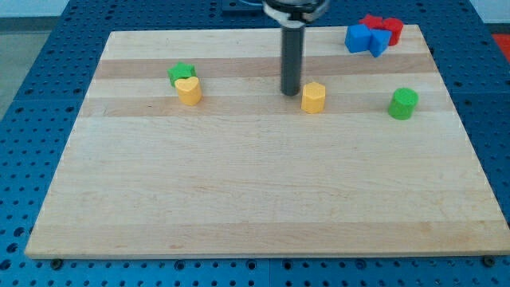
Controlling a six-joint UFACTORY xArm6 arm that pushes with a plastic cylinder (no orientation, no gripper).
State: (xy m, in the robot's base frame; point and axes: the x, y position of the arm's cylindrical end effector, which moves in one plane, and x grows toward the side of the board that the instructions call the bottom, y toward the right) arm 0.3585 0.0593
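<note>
My tip point(290, 92) rests on the wooden board point(255, 191) near the view's top middle, at the end of the dark rod. Just to its right, a small gap away, sits a yellow hexagonal block point(313, 97), the nearest block. Far to the left a yellow heart-shaped block point(189, 90) touches a green block point(182, 74) behind it. A green cylinder point(403, 104) stands at the right. At the top right two blue blocks point(366, 38) press against two red blocks point(383, 26).
The board lies on a blue perforated table point(32, 96) that surrounds it on all sides. The red and blue blocks sit close to the board's top right corner.
</note>
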